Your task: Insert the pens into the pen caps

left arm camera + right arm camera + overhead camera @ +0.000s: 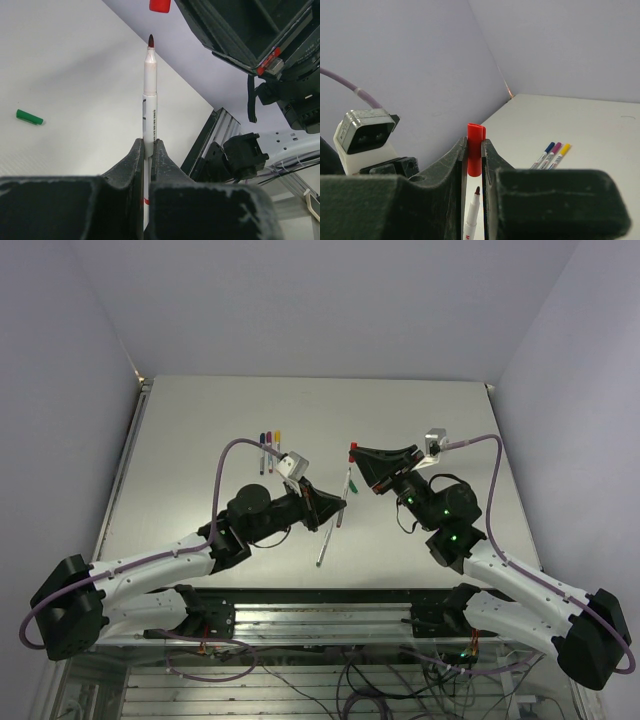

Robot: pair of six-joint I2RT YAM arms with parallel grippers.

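Note:
My left gripper (148, 142) (340, 508) is shut on a white pen (150, 100) with a bare dark red tip, held above the table and pointing at the red cap (160, 5). My right gripper (474, 142) (356, 453) is shut on that red cap (475, 150) (353, 447), open end toward the pen. The pen tip (477, 191) sits just short of the cap and is not inside it. A green cap (29, 117) lies loose on the table. Three pens capped blue, magenta and yellow (552, 155) (270, 452) lie side by side at the back left.
Another white pen (323, 545) lies loose on the table below the grippers. The table's near edge is a metal rail (330, 612). The right arm's body (280, 60) fills the upper right of the left wrist view. Walls close in the back and sides.

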